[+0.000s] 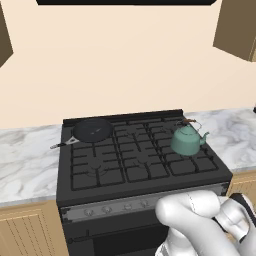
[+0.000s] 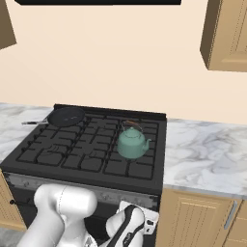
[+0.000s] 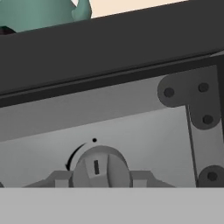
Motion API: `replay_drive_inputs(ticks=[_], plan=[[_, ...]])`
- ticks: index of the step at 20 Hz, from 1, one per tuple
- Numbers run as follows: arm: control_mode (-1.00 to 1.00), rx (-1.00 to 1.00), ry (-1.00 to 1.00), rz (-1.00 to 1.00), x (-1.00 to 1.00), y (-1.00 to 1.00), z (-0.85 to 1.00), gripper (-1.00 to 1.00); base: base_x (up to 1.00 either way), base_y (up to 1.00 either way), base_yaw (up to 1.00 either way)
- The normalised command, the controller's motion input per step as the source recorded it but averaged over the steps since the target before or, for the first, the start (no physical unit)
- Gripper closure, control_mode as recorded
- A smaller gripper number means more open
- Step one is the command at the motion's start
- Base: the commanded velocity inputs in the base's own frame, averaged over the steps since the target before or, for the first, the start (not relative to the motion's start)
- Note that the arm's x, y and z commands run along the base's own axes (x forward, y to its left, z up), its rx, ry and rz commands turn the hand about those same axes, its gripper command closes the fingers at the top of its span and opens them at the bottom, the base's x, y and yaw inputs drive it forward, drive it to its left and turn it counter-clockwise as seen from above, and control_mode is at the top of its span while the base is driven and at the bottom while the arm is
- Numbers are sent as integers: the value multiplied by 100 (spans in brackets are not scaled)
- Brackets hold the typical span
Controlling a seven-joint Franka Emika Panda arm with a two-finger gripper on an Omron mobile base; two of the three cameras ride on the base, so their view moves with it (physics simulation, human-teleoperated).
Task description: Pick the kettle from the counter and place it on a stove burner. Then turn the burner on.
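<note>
While the frying pan (image 1: 93, 129) lies on the rear left burner of the stove (image 1: 100, 172), the kettle (image 1: 187, 140) sits upright on the stove burner (image 1: 182, 150) at the right side, the marble counter (image 1: 235, 135) beyond it. Lower right, the arm reaches down to the control panel, where the hand view shows a grey knob (image 3: 101, 168) close up. Whether the gripper is open or closed, I cannot tell.
</note>
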Motion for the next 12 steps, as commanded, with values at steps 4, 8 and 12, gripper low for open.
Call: replay_drive_inputs(ticks=[4, 8, 12], plan=[[-100, -1, -7, 9, 0, 4, 6, 100, 0, 0, 0], [-100, -6, -9, 33, 0, 22, 1, 100, 0, 0, 0], [-100, -12, -16, 78, 0, 17, 0, 100, 0, 0, 0]])
